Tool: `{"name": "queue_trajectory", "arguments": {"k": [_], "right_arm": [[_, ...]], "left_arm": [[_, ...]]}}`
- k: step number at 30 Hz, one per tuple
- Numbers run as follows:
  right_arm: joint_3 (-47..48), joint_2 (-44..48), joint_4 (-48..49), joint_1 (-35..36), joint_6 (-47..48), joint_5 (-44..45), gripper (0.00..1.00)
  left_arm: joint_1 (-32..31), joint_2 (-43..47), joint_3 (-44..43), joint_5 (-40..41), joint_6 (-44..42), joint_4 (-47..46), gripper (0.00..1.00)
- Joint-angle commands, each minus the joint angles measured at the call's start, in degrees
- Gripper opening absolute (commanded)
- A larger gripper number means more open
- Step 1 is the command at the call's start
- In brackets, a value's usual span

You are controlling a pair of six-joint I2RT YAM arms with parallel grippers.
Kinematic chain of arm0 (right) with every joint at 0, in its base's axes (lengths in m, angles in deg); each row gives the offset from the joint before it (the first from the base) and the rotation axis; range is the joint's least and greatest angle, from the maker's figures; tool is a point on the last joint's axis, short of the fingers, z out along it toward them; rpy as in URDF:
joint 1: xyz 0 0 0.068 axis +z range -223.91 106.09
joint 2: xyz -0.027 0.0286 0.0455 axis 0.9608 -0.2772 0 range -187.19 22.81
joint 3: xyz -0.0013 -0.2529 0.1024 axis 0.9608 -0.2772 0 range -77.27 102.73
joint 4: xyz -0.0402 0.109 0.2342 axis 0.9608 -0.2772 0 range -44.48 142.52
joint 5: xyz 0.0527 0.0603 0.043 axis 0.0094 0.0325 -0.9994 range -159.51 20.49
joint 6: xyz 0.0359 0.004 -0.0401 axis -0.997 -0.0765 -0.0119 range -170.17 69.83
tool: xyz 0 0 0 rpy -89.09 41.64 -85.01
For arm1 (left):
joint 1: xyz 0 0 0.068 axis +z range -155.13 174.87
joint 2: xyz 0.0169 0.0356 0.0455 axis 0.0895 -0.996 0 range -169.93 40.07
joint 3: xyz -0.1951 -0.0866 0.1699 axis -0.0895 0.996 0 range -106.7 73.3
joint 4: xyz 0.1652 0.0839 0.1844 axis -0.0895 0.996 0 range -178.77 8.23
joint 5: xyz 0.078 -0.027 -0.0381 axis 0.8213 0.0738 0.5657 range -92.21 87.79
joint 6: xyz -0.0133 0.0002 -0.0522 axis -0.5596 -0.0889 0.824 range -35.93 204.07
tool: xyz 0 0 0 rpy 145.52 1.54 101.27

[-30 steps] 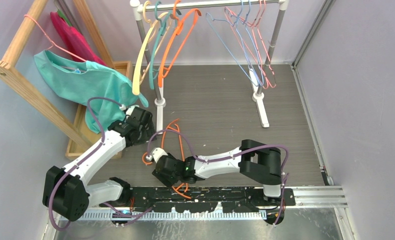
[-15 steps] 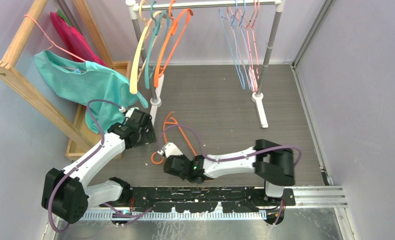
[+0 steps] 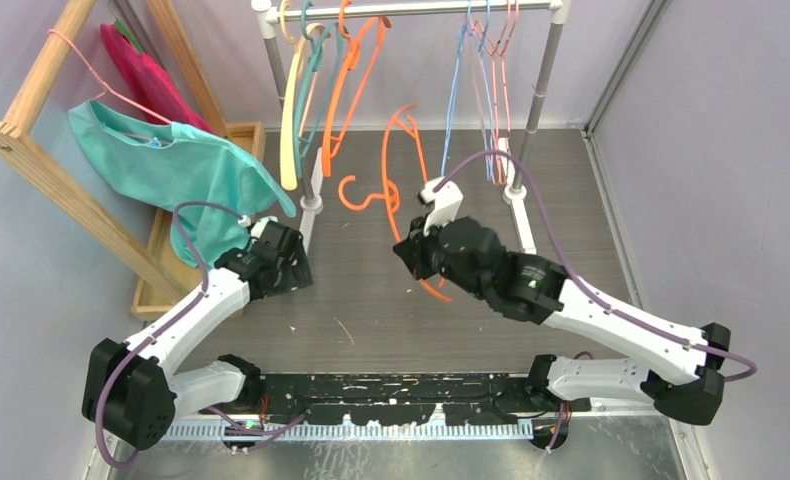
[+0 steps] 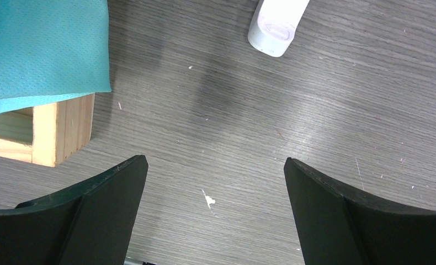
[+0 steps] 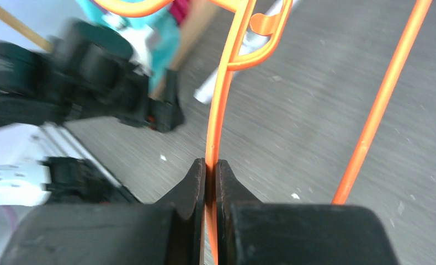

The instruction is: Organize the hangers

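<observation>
Mid-air over the table [image 3: 371,310], the right claw [image 5: 210,165] is clamped shut on one thin arm of an orange hanger [image 3: 417,150]. Its hook [image 3: 356,192] hangs low and to the left, well below the rail [image 3: 421,8]. The left claw [image 4: 213,187] hovers spread wide and empty above bare tabletop, near the rack's foot.

To seat the hanger cleanly, the right arm would likely need to lift until the hook clears the rail. It should then turn the hook's mouth over the open stretch between the two hanging clusters and lower until the rail takes the weight. Only then should the claw release. The slim arm could pivot in so narrow a grip, so a slow, steady swing seems wise, kept clear of the hangers already up.

Counted:
- One orange hanger is in the claw.
- On the rail's left are one tan-yellow hanger [image 3: 291,120], at least one teal hanger [image 3: 311,95] and at least one hung orange hanger [image 3: 346,100].
- On the right, the light-blue wire hangers [image 3: 454,90] and pink wire hangers [image 3: 493,80] are bunched edge-on, too overlapped to number.
- Two garment-bearing hangers rest apart.
</observation>
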Motion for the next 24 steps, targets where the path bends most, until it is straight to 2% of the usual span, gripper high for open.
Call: {"name": "queue_trajectory", "arguments": {"k": [1, 6, 15, 24], "right_arm": [[8.7, -1.67, 4.35, -2.01, 1.46, -11.12, 0.01], [14.22, -4.97, 8.04, -5.58, -0.6, -17.24, 0.01], [15.3, -8.68, 20.87, -15.32, -7.25, -23.96, 0.01], [16.77, -14.69, 35.8, -25.68, -16.99, -34.41, 0.01]], "left_arm": [[0.27, -0.79, -0.12, -0.32, -0.76, -2.55, 0.98], [0.28, -0.95, 0.41, -0.86, -0.8, -3.59, 0.98], [0.27, -1.9, 0.59, -0.78, -1.43, -4.9, 0.98], [0.23, -3.01, 0.94, -0.79, -1.98, -5.89, 0.98]]}}
